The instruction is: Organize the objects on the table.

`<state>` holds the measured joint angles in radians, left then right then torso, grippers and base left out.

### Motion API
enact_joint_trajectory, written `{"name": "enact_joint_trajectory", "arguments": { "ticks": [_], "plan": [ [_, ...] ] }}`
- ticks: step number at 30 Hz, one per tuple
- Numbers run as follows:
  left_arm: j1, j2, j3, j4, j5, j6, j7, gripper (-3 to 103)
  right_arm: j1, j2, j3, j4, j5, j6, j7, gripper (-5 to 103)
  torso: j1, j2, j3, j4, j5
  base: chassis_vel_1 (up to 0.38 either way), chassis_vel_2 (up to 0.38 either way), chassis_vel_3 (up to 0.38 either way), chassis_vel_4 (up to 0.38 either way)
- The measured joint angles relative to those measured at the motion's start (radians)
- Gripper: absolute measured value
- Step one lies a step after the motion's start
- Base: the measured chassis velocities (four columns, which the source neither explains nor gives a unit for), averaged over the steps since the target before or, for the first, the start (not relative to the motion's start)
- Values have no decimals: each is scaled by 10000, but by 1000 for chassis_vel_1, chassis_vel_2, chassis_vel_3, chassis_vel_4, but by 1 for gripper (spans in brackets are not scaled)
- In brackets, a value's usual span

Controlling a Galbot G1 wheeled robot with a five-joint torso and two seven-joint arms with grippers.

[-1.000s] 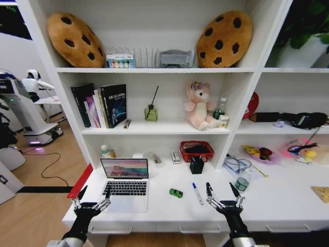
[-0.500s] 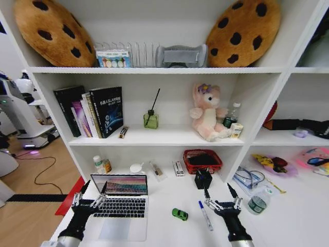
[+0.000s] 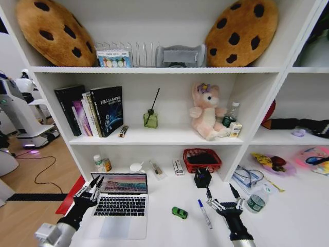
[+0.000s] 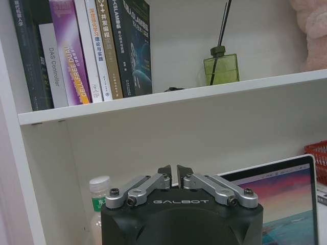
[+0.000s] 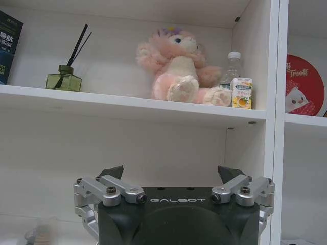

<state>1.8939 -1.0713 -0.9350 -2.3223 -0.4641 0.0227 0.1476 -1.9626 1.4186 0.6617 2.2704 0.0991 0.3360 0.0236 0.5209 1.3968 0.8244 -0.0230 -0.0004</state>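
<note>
With my left pincer (image 3: 94, 181) pressed together at the open laptop's (image 3: 119, 201) screen corner near the table's (image 3: 169, 229) left edge and my right pincer (image 3: 223, 194) spread apart, I am judging the lid thin, stiff, slippery, best pushed by its top edge.

The laptop (image 3: 119, 203) sits open on the left part of the table (image 3: 169, 231), with the toy car (image 3: 179, 212) to its right and a marker (image 3: 205, 213) right of the car. Behind them, under the shelf, the basket (image 3: 202, 160) stands near the back. A bottle (image 3: 256, 200) lies farther right, possibly on its side. The plush bear (image 3: 207, 111) sits on the shelf above.
</note>
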Motion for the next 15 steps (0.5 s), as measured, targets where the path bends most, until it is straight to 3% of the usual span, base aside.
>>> {"name": "enact_joint_trajectory", "arguments": {
  "ticks": [3,4,6,7,9,10,12,13,15],
  "plan": [
    [-568,1539,-756,773,-230,-122,185,0,19,-34,21,-23,5,-18,-3,100,-1,0,0,2,-1,0,0,0,0],
    [-568,1539,-756,773,-230,-122,185,0,19,-34,21,-23,5,-18,-3,100,-1,0,0,2,-1,0,0,0,0],
    [-1538,3236,-1228,1852,-136,-498,759,0,0,60,77,-98,10,14,-4,100,0,0,0,0,-1,0,0,0,0],
    [-1538,3236,-1228,1852,-136,-498,759,0,0,60,77,-98,10,14,-4,100,0,0,0,0,-1,0,0,0,0],
    [-2608,4633,-1138,2884,-60,-859,1398,0,-24,165,149,-262,5,198,-9,100,0,-1,1,-6,0,0,0,0,0],
    [-2608,4633,-1138,2884,-60,-859,1398,0,-24,165,149,-262,5,198,-9,100,0,-1,1,-6,0,0,0,0,0],
    [-3239,5780,-922,3577,-24,-1088,2299,0,-29,209,226,-395,-5,303,-20,100,1,0,1,-4,2,0,0,0,0],
    [-3239,5780,-922,3577,-24,-1088,2299,0,-29,209,226,-395,-5,303,-20,100,1,0,1,-4,2,0,0,0,0],
    [-3406,6513,-817,3857,-63,-1201,3214,0,-21,242,281,-455,28,322,-20,100,1,-1,2,-2,3,0,0,0,0]
  ]
}}
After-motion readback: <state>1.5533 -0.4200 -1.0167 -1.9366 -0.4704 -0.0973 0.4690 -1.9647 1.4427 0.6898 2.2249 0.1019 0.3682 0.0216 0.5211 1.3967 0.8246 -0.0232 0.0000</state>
